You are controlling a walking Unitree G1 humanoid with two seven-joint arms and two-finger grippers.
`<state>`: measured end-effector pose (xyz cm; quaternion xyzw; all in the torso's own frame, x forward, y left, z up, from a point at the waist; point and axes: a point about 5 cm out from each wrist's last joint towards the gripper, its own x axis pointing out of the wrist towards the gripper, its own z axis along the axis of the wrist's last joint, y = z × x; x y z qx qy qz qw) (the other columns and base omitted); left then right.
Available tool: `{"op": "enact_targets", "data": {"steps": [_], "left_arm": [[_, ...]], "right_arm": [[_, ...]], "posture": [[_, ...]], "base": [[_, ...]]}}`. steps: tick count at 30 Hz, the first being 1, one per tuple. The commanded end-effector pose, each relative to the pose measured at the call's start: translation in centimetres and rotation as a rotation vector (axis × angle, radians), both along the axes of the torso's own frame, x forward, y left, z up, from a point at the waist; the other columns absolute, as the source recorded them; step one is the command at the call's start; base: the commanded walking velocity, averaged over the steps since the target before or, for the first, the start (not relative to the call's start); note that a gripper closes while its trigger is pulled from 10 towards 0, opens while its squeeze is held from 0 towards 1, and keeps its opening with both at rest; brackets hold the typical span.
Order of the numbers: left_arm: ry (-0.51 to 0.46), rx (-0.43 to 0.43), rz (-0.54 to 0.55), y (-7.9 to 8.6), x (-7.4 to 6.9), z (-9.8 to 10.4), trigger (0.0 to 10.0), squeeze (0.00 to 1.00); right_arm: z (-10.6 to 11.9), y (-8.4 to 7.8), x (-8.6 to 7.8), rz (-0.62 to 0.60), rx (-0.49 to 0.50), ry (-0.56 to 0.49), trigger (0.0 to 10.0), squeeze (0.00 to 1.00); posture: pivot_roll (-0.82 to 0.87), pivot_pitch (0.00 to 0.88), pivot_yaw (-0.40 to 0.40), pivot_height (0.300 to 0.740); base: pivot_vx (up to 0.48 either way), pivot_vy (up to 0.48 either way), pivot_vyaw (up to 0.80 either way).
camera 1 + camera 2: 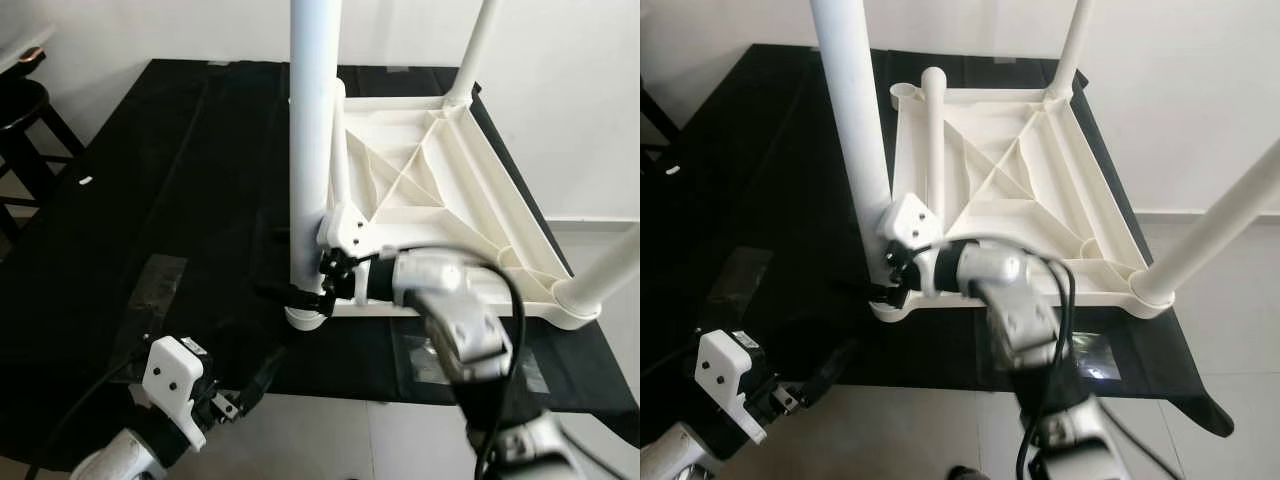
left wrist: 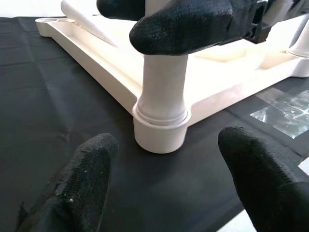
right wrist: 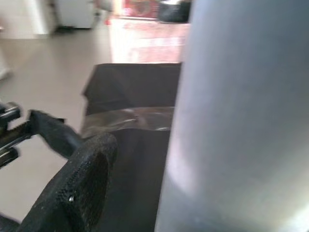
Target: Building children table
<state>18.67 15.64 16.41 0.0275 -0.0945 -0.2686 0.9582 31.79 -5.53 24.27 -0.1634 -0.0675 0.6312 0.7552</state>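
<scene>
A white plastic table top (image 1: 470,190) lies upside down on a black cloth. A thick white leg (image 1: 312,150) stands upright in its near-left corner socket (image 2: 159,135). My right gripper (image 1: 303,292) is open around that leg just above the socket, and one of its fingers (image 2: 186,24) reaches past the leg. Two more legs (image 1: 1215,225) stand in the right-hand corners. Another leg (image 1: 933,150) rests on the underside beside the empty far-left socket (image 1: 905,93). My left gripper (image 2: 164,193) is open, low at the table's near edge, pointing at the socket without touching it.
The black cloth (image 1: 150,200) covers the work table, with shiny tape patches (image 1: 150,290) near the front edge. A dark stool (image 1: 25,110) stands at the far left. Pale floor shows below the front edge, and a white wall rises behind.
</scene>
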Motion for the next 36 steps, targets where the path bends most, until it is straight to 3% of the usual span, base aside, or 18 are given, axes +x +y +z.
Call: {"op": "enact_targets", "data": {"steps": [1, 3, 4, 7, 8, 15, 20, 23, 26, 27, 29, 30, 32, 36], "left_arm": [[0.008, 0.009, -0.003, -0.1, -0.5, 0.0, 10.0, 0.00], [0.012, 0.011, 0.000, 0.0, -0.7, 0.1, 10.0, 0.00], [0.015, 0.012, 0.001, 0.1, -0.9, 0.1, 10.0, 0.00], [0.017, 0.013, 0.001, 0.1, -1.0, 0.1, 10.0, 0.00], [0.019, 0.013, 0.001, 0.1, -1.1, 0.1, 10.0, 0.00], [0.025, 0.011, 0.001, 0.1, -1.2, 0.1, 10.0, 0.00], [0.027, 0.013, 0.002, 0.1, -1.1, 0.1, 10.0, 0.00], [0.027, 0.015, 0.001, 0.0, -1.1, -0.1, 10.0, 0.00], [0.027, 0.015, 0.001, 0.0, -1.1, -0.1, 10.0, 0.00], [0.027, 0.015, 0.003, 0.0, -1.1, -0.1, 10.0, 0.00], [0.023, 0.011, 0.002, 0.1, -0.8, -0.1, 10.0, 0.00], [0.023, 0.011, 0.002, 0.1, -0.8, -0.1, 10.0, 0.00], [0.022, 0.012, -0.003, 0.2, -0.7, -0.1, 10.0, 0.00], [0.023, 0.018, -0.011, 0.2, -0.5, -0.2, 10.0, 0.00]], "right_arm": [[-0.3, 1.0, -0.2, 0.086, -0.023, 0.016, 10.0, 0.00], [0.2, 1.2, 0.2, 0.112, -0.013, 0.020, 10.0, 0.00], [0.5, 1.3, 0.3, 0.127, -0.003, 0.031, 3.0, 0.00], [0.7, 1.4, 0.6, 0.162, 0.006, 0.046, 3.0, 0.00], [0.7, 1.3, 0.7, 0.192, 0.001, 0.048, 0.0, 0.00], [0.8, 1.0, 1.2, 0.250, -0.003, 0.056, 0.0, 0.00], [0.4, 0.5, 1.6, 0.182, -0.005, 0.048, 0.0, 0.00], [-1.8, -0.8, 1.3, -0.162, -0.002, 0.064, 0.0, 0.00], [-1.8, -0.8, 1.3, -0.162, -0.002, 0.064, 0.0, 0.00], [-3.0, -0.7, 0.6, -0.338, 0.029, 0.087, 0.0, 0.00], [-6.3, -0.1, -3.2, -0.698, 0.042, 0.145, 0.0, 0.00], [-6.3, -0.1, -3.2, -0.698, 0.042, 0.145, 0.0, 0.00], [-6.9, 0.2, -4.6, -0.812, 0.056, 0.168, 0.0, 0.00], [-6.3, 1.3, -4.0, -0.816, 0.090, 0.170, 0.0, 0.00]], "posture": [[-0.03, 0.256, -0.043, 0.740], [-0.02, 0.262, -0.039, 0.740], [-0.02, 0.266, -0.038, 0.740], [-0.02, 0.267, -0.038, 0.740], [-0.02, 0.270, -0.038, 0.740], [0.00, 0.275, -0.038, 0.740], [0.00, 0.263, -0.039, 0.740], [-0.01, 0.252, -0.052, 0.740], [-0.01, 0.252, -0.052, 0.740], [-0.01, 0.250, -0.063, 0.740], [-0.02, 0.253, -0.048, 0.740], [-0.02, 0.253, -0.048, 0.740], [-0.03, 0.244, -0.042, 0.740], [-0.02, 0.232, -0.033, 0.740]], "base": [[0.000, 0.000, 0.00], [0.000, 0.000, 0.00], [0.000, 0.000, 0.00], [0.000, 0.000, 0.00], [0.000, 0.000, 0.00], [0.000, 0.000, 0.00], [0.000, 0.000, 0.00], [0.000, 0.000, 0.00], [0.000, 0.000, 0.00], [0.000, 0.000, 0.00], [0.000, 0.000, 0.00], [0.000, 0.000, 0.00], [0.000, 0.000, 0.00], [0.000, 0.000, 0.00]]}}
